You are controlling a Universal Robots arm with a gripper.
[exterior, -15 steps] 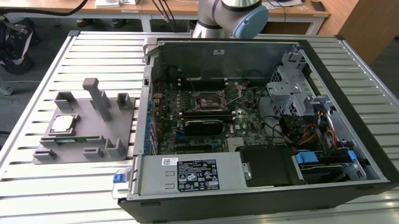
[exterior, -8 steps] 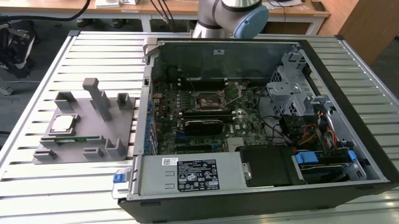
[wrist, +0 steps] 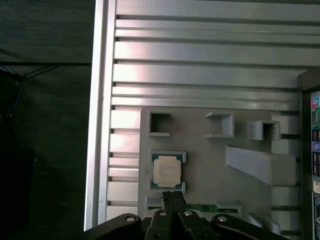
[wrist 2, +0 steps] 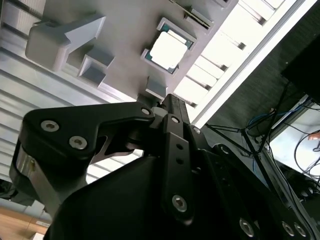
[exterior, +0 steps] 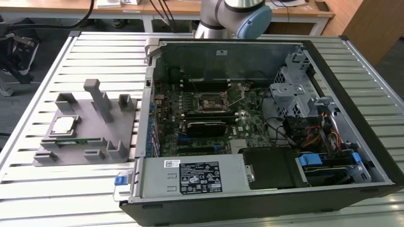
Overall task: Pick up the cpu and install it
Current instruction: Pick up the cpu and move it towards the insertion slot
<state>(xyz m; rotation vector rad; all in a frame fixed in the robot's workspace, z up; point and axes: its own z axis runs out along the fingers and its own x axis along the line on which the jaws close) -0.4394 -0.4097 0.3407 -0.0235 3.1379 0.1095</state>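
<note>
Resting flat in a square pocket of a grey moulded holder (exterior: 85, 128), the cpu (exterior: 63, 125) shows a shiny silver-grey metal top with a thin blue-green rim; in the exterior view it lies at the left, outside the computer case (exterior: 344, 90). The holder is matt plastic with blocky posts, small open-sided brackets and one tall slanted fin. A long thin green memory stick (exterior: 79, 140) sits in a slot just beside the chip.

In the first wrist view the hand (wrist: 173, 194) is black metal with bolted link arms. Its two slim fingers are pressed together with nothing between them, and their tips point at the holder's edge between the cpu (wrist: 166, 170) and the memory stick (wrist: 200, 207). In the second wrist view the hand (wrist 2: 169, 98) is apart from the bright square of the cpu (wrist 2: 169, 49), which lies untouched in its pocket.

The desk (exterior: 82, 189) is ribbed aluminium, with long pale slats and dark grooves between them. Bare slats run around the holder on its outer sides, while its inner edge lies close to the case wall. Inside the open case, the green motherboard (exterior: 189, 142) carries a square metal-framed socket (exterior: 211, 100) near its middle. The arm (exterior: 237, 14) rises behind the case's far wall.
</note>
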